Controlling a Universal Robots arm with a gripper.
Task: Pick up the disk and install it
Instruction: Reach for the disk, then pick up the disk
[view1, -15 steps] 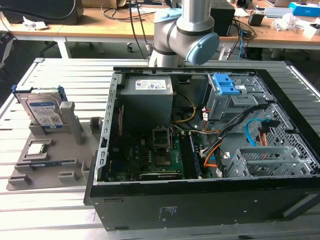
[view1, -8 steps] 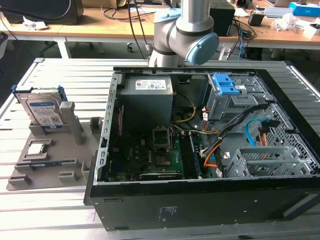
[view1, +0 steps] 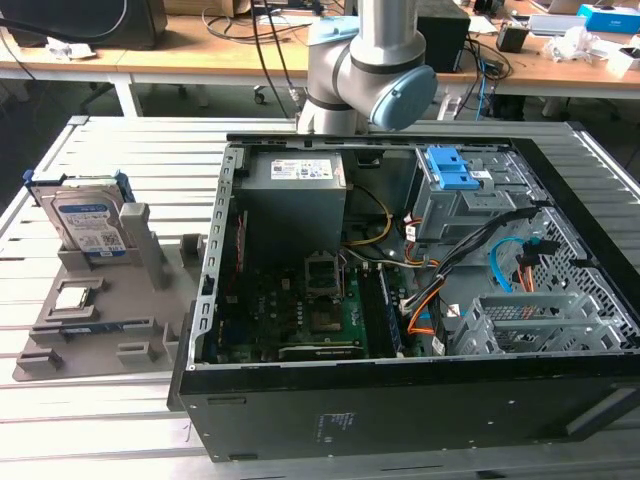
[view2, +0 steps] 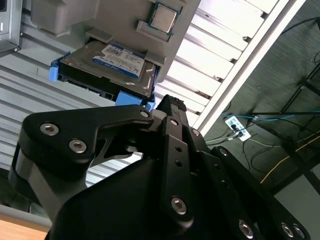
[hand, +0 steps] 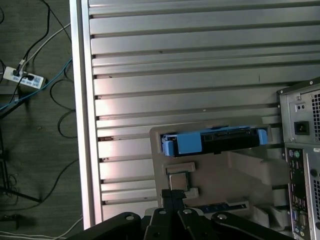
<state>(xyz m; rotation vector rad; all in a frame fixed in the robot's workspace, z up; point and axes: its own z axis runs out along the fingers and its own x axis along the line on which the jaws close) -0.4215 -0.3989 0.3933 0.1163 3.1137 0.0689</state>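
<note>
Spotting the disk standing on edge in the grey holder at the exterior view's left. Placing it out on the slatted bench, just beside the open computer case but clearly outside it. Picking out the same disk in the first wrist view, blue carrier frame and all, seated in the holder's slot.

Looking down on that holder past the end effector, which is near the disk but apart from it. Reading the fingers as pressed together and pinching nothing.

Judging the job as barely begun: not yet gripping the disk, not yet lifting it out of the slot. Noting the grey drive cage with its blue latch inside the case, beside the power supply. Guessing at that corner as the likely home. Counting both the pick and the install as left to do.
</note>
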